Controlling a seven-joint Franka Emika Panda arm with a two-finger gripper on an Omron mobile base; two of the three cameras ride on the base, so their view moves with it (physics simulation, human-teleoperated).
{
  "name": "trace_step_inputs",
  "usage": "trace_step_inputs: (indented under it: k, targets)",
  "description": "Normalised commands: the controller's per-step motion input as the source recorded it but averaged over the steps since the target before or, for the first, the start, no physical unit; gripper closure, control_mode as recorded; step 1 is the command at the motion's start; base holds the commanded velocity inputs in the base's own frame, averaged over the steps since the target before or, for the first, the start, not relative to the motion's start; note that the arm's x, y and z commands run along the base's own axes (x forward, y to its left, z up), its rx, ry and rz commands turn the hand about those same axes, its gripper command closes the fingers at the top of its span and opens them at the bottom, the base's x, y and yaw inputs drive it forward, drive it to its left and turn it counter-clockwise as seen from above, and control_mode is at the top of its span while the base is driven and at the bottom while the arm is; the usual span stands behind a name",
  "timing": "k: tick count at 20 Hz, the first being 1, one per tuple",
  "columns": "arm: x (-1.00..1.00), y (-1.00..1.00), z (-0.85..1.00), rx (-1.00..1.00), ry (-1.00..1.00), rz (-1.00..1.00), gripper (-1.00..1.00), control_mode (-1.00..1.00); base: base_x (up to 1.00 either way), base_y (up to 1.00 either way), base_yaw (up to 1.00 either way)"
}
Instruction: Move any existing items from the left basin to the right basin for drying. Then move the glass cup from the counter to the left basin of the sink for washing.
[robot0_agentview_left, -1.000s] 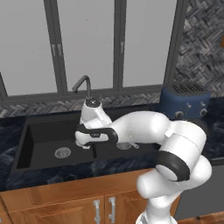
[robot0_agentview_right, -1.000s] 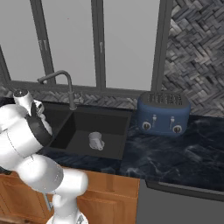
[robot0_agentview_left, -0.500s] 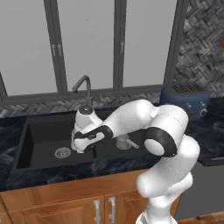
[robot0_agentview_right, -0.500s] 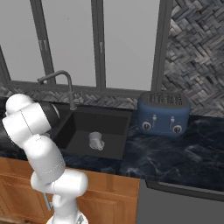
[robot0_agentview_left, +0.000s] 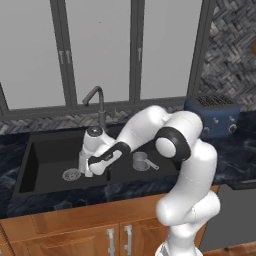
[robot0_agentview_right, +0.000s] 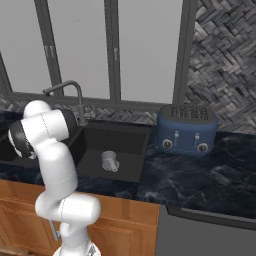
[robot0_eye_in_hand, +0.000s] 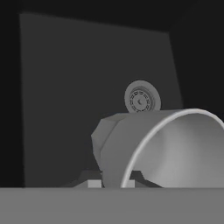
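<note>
We have swung the gripper (robot0_agentview_left: 86, 169) lower and leftward into the left basin (robot0_agentview_left: 47, 152) since a second ago; our jaws are clamped on the glass cup (robot0_eye_in_hand: 162, 148), just above the drain strainer (robot0_agentview_left: 71, 174).

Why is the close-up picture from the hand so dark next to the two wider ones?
Hand view: it looks into the black left basin, so only the glass cup and the drain strainer catch light. Left base view: evenly lit, pale windows behind, no hard shadows. Right base view: equally flat light, the toaster slightly soft, and nothing glares.
</note>
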Motion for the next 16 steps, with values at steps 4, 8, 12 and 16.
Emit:
trace_step_inputs:
  k: [4,8,12,16]
  targets:
    - [0.19,0.26,0.0,-0.02,0.0,-0.1,1.0,-1.0,0.0,0.0,0.0]
    - [0.2,0.05,-0.11,-0.03,0.01,-0.13,1.0,-1.0,0.0,0.0,0.0]
    - [0.13,0.0,-0.22,-0.03,0.02,-0.12,1.0,-1.0,0.0,0.0,0.0]
    - [0.07,0.0,-0.32,-0.02,0.0,-0.1,1.0,-1.0,0.0,0.0,0.0]
